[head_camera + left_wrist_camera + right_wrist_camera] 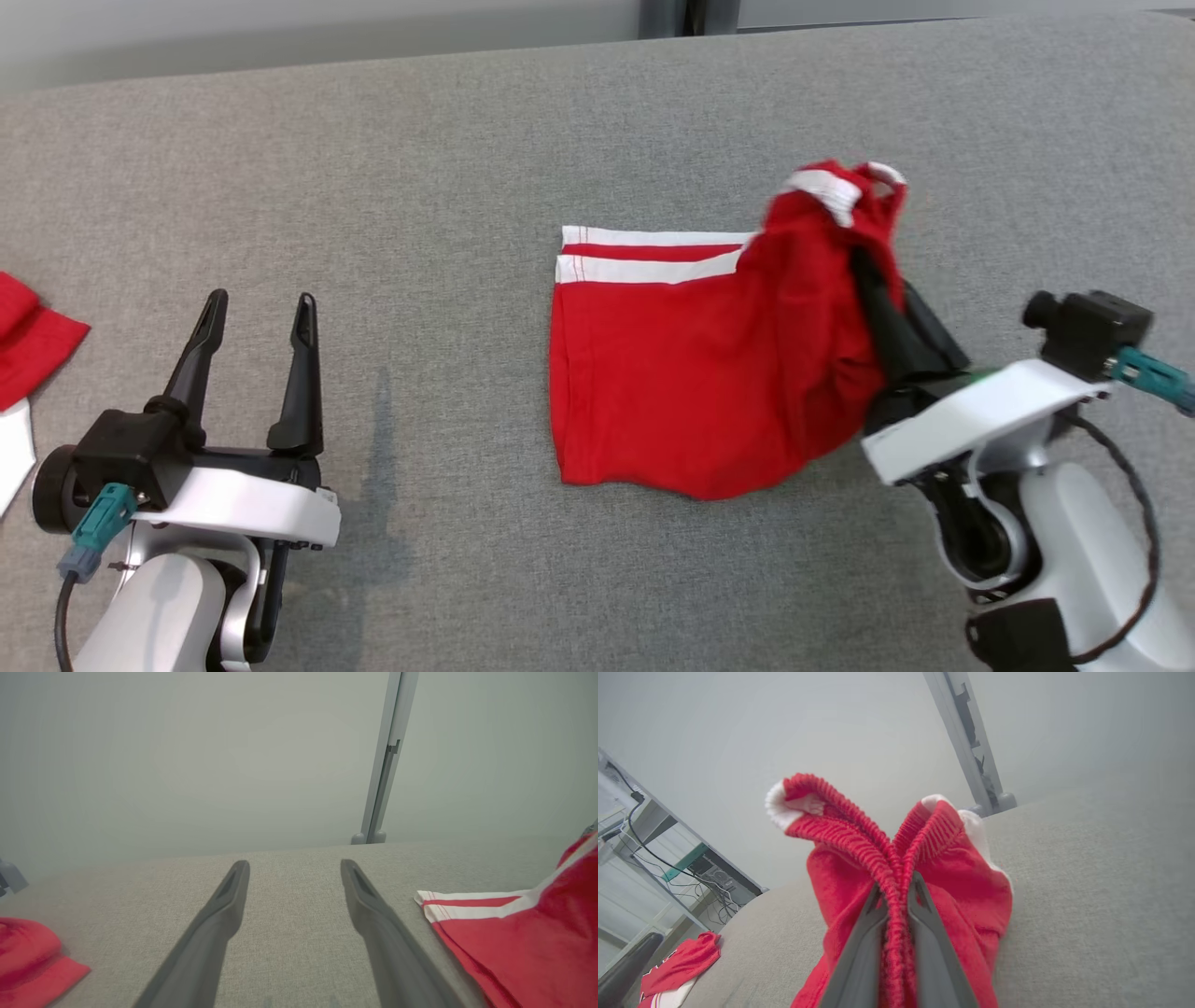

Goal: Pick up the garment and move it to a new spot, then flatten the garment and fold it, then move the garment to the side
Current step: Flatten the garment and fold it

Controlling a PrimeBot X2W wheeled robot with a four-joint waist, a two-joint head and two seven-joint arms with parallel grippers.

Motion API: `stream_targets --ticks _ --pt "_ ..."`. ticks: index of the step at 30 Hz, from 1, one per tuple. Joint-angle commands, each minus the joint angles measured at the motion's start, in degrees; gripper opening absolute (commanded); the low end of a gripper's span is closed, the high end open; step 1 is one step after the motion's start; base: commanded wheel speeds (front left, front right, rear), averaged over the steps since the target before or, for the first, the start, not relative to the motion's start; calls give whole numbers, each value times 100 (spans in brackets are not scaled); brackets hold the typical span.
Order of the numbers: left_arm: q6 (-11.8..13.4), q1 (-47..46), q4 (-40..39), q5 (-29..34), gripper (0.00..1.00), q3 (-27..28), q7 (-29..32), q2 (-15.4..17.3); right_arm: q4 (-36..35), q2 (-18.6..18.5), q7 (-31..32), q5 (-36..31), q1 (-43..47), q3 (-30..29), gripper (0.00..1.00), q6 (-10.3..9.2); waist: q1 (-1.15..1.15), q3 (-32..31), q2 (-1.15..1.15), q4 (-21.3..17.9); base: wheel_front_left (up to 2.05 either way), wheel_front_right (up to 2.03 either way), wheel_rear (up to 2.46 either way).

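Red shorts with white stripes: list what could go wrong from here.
The right fingers pinch only a bunched bit of ribbed waistband on the red shorts with white stripes; it may slip out when lifted.
The left fingers stand open, away from the cloth, so a one-sided pull may drag and crumple the flat part.
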Motion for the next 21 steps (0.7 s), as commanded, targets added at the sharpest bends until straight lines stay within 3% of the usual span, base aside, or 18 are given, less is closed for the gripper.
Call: stream_targets --ticks 1,6,12,17,18,19,20,21 --pt "5 -122 -6 11 100 -21 13 22 -97 40 36 -19 -112 165 0 3 0 9 0 41 0 0 0" --pt "-44 -174 32 11 100 -114 12 -59 157 143 141 -341 -397 821 0 2 0 63 0 220 0 0 0" --pt "-117 -306 138 11 100 -258 -14 -204 1055 218 -74 -838 -762 1315 0 2 0 179 0 496 0 0 0" --pt "-176 -414 247 0 100 -330 -51 -313 1647 224 -394 -650 -998 1608 0 2 0 258 0 628 0 0 0" --pt "-194 -407 271 -2 100 -339 -58 -316 1732 223 -455 -614 -1040 1672 5 3 0 270 0 638 0 0 0" --pt "-215 -405 299 -6 100 -346 -59 -325 1791 224 -523 -533 -1090 1749 35 2 0 279 0 644 0 0 0" --pt "-230 -416 322 -9 100 -352 -60 -330 1820 229 -566 -443 -1106 1834 88 3 0 285 0 645 0 0 0" --pt "-232 -431 341 -8 100 -352 -69 -331 1866 230 -609 -408 -1135 1945 100 3 0 290 0 636 0 0 0"
